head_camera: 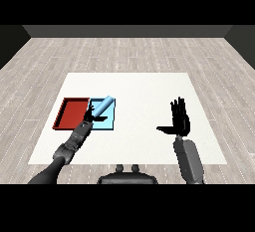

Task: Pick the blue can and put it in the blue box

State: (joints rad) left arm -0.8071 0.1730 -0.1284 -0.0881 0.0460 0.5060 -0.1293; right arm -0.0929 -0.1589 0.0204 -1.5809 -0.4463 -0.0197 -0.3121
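Note:
The blue can (102,106) is a pale blue cylinder, tilted, lying over the light blue tray (109,121) just left of the table's middle. My left hand (91,115) sits at the can's lower end with its fingers open beside it, above the tray's left part. My right hand (180,118) is far to the right of the trays, raised over the bare table with fingers straight up and thumb out to the left, holding nothing.
A red tray (70,113) lies directly left of the light blue tray, touching it. The white table (139,86) stretches wide behind and to the right of the trays. Grey wood floor surrounds the table.

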